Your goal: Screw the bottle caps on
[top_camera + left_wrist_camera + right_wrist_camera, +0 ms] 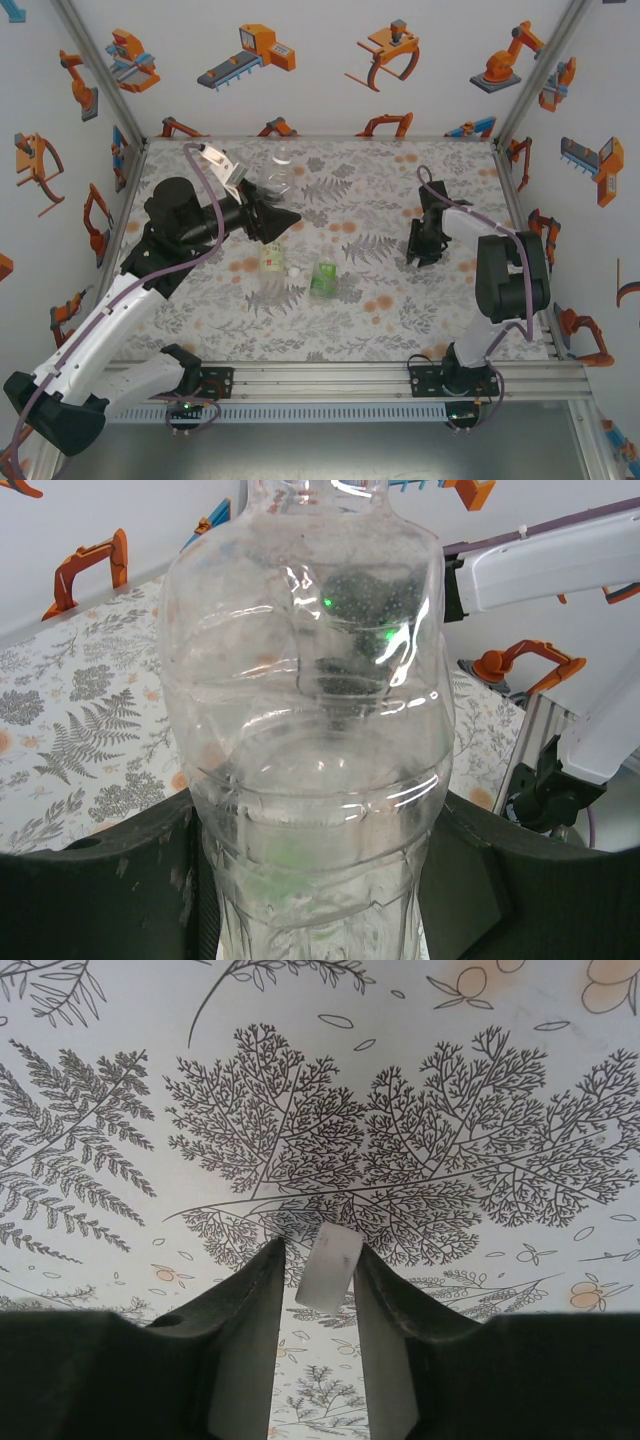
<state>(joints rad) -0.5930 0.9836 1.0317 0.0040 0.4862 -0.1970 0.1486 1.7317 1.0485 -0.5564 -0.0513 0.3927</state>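
Left gripper grips a clear bottle, and right gripper pinches a cap.

Nearest the arm bases, the overhead view has the yellow-labelled bottle (272, 262) and the green-labelled bottle (323, 280) close together on the fern-print table (400, 320), with a small white cap (294, 271) between them. Farther back on the right, the right gripper (425, 248) points down at the table. Its grip is too small to read from overhead. Its wrist camera shows the fingers drawn nearly together on a pale cap (330, 1265), seen edge-on and tilted, leaning on one finger. Farthest back, the left gripper (270, 208) holds the unlabelled bottle (310, 680), a faint glint from overhead. Its wrist view shows both dark fingers (100, 880) pressed against the bottle's lower body, neck pointing up.
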